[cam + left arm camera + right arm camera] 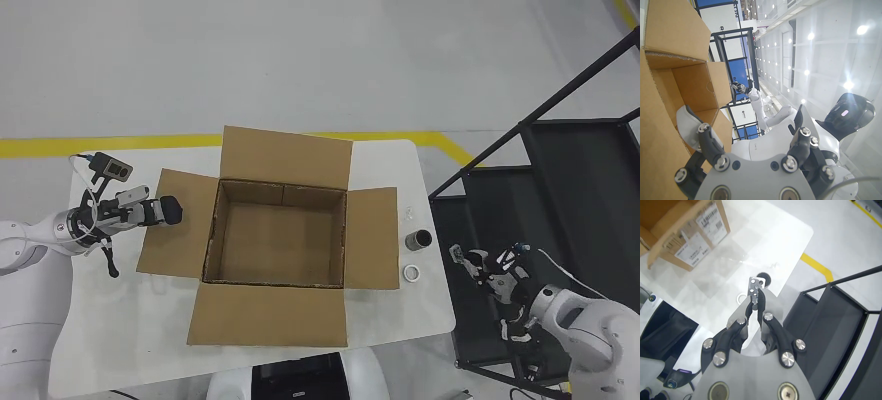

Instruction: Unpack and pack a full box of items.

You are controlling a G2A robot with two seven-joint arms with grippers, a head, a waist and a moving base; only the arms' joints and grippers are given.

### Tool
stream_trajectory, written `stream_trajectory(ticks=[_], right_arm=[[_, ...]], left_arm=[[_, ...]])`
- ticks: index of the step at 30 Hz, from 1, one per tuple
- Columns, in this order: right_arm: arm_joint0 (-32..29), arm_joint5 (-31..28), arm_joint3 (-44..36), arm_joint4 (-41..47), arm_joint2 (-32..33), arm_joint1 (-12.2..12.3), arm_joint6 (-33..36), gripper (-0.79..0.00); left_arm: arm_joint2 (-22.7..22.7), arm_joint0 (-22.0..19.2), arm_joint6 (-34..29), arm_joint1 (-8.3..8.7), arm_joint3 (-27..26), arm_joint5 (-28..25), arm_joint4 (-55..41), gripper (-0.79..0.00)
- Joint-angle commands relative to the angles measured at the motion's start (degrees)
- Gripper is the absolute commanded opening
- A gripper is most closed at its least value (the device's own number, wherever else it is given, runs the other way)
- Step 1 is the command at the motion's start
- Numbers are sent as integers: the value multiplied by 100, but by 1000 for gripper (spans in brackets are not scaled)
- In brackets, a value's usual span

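My right claw pinches a holed plate at the top view's right, off the desk. My left claw hangs spread left of the empty box at centre. I judge repacking is starting: carry the plate over the box and release.

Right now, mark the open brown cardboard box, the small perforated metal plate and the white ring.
Open brown cardboard box (287,157), top view, far flap.
Small perforated metal plate (755,284), right wrist view, holed end.
White ring (405,272), top view, its rim.
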Motion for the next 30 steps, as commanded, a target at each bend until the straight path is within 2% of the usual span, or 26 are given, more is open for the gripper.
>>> stream_trajectory(ticks=[1, 15, 22, 30], right_arm=[[111, -8, 197, -101, -129, 22, 93, -785], [657, -234, 1138, -998, -1127, 149, 400, -785], [737, -338, 1378, -1452, -1648, 184, 342, -785], [851, -178, 1621, -1593, -2038, 206, 135, -785]], left_arm=[[0, 0, 0, 0, 0, 0, 0, 0], [0, 0, 0, 0, 0, 0, 0, 0], [0, 0, 0, 0, 0, 0, 0, 0], [0, 0, 0, 0, 0, 0, 0, 0]])
